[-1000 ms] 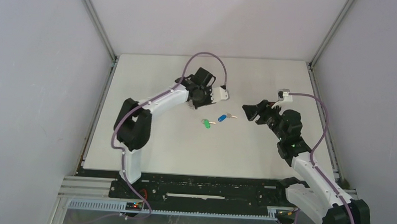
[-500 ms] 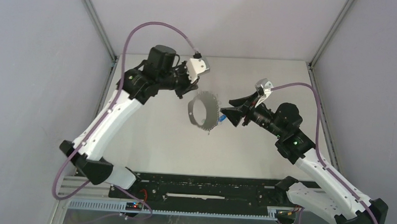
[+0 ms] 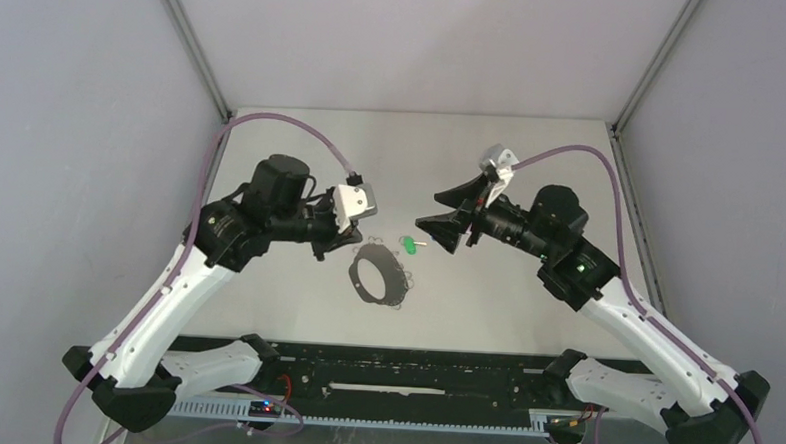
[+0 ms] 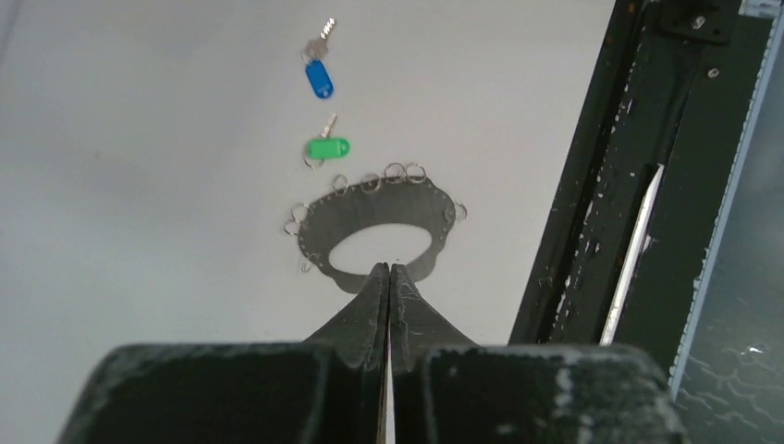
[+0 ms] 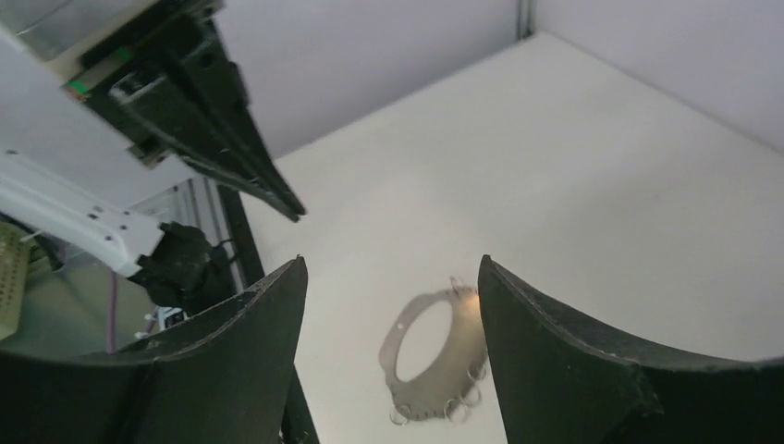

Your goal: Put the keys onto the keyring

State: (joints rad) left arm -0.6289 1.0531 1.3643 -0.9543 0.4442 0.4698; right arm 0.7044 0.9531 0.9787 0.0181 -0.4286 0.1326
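Observation:
The keyring (image 3: 356, 280), a wide grey band with small wire loops, lies flat on the table; it also shows in the left wrist view (image 4: 370, 208) and the right wrist view (image 5: 458, 370). My left gripper (image 3: 351, 242) (image 4: 389, 268) is shut and hovers high above the table. In the right wrist view its fingers (image 5: 240, 129) stand apart from the ring. The green key (image 3: 408, 245) (image 4: 327, 148) lies just beyond the ring, and the blue key (image 4: 318, 78) beyond that. In the top view the blue key is hidden. My right gripper (image 3: 431, 212) (image 5: 391, 261) is open, empty and raised above the keys.
A black rail (image 3: 413, 368) (image 4: 629, 185) runs along the table's near edge, close in front of the ring. Grey walls enclose the table on the left, right and far sides.
Half a second ago the ring hung upright in the air at my left gripper; now it lies flat nearer the front edge. My left arm has drawn back. My right gripper has moved left over the blue key.

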